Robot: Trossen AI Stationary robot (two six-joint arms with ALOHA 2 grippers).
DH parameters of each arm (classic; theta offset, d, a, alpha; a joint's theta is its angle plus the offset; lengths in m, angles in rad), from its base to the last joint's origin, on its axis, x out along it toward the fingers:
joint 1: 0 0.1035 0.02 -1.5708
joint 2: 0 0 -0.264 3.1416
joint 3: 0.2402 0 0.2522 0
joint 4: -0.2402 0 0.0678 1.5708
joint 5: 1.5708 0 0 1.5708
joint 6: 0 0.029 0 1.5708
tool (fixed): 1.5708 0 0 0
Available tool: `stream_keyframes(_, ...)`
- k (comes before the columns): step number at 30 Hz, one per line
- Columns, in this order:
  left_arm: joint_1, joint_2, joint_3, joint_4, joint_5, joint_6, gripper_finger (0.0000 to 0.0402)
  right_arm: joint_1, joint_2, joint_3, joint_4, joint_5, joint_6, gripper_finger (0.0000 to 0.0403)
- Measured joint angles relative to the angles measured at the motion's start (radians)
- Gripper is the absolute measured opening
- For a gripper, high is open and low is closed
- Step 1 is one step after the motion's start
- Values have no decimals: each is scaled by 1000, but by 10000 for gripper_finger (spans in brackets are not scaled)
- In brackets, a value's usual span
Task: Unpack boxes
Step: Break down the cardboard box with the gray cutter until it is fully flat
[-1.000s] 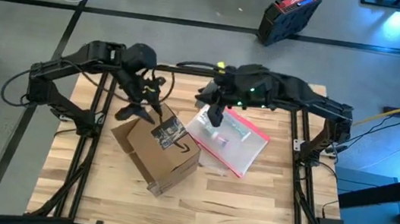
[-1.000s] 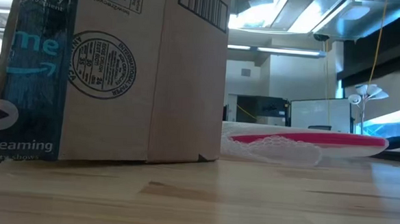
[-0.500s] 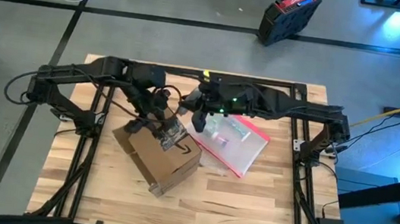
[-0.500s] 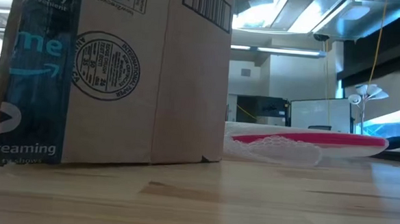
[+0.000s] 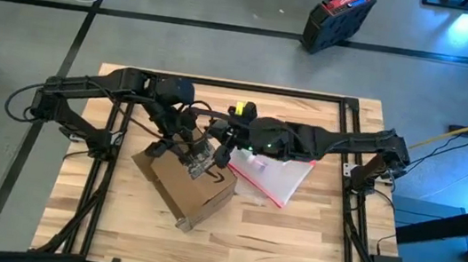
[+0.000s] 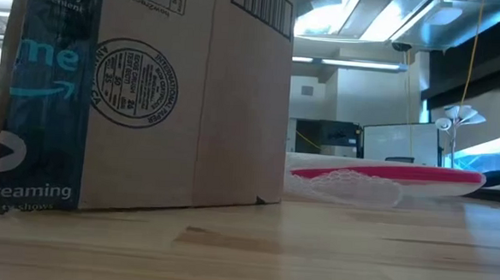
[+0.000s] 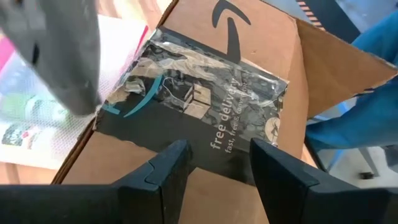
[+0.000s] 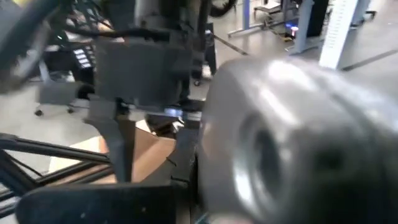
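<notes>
The brown cardboard box [image 5: 191, 188] stands on the wooden table, left of centre, and fills the left of the low view [image 6: 141, 91]. Crumpled black printed tape [image 7: 205, 106] lies across its top, and one flap [image 7: 348, 62] is raised. My left gripper [image 7: 214, 149] is open and slants down over the taped top [image 5: 188, 154]. My right gripper [image 5: 224, 152] hangs at the box's edge on the pouch side and shows as a grey blur [image 7: 62, 56]. A clear pouch with a red edge [image 5: 278, 174] lies flat to the box's right. My left gripper comes at the box's top from above, slanting down, one fingertip [image 7: 171, 162] on each side of the near end of the tape strip [image 7: 217, 140]. I cannot tell whether the fingertips touch the cardboard. The box stands on the table.
A black and red case [image 5: 337, 18] sits on the floor beyond the table's far edge. Dark frame rails [image 5: 347, 190] run along the table's sides. Bare wood [image 5: 283, 244] lies in front of the box and pouch.
Both grippers have come down toward the box. My left one has moved over its taped top. My right one has gone toward the table's left, from over the pouch to the box's edge. The box has shifted a little on the table.
</notes>
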Motion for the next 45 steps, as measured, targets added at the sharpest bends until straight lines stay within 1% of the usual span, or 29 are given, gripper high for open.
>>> stream_keyframes(4,-6,1,-1,-1,9,-5,164,13,24,0,4,51,0,72)
stream_keyframes(10,-6,1,-1,-5,11,-25,164,16,26,0,7,84,3,72)
stream_keyframes(22,-6,3,-3,23,7,-33,164,30,26,0,28,113,34,72)
stream_keyframes(29,-8,20,-2,36,10,-118,164,27,26,0,20,119,34,72)
stream_keyframes(33,-8,22,-3,81,8,-174,164,32,24,0,-37,110,35,72)
stream_keyframes(35,-8,22,-3,81,9,-177,164,40,14,0,-60,105,45,72)
stream_keyframes(39,-8,21,-2,70,8,-167,164,52,-32,0,-107,58,51,72)
stream_keyframes(45,-8,21,-2,71,8,-164,164,103,-111,0,-213,60,64,72)
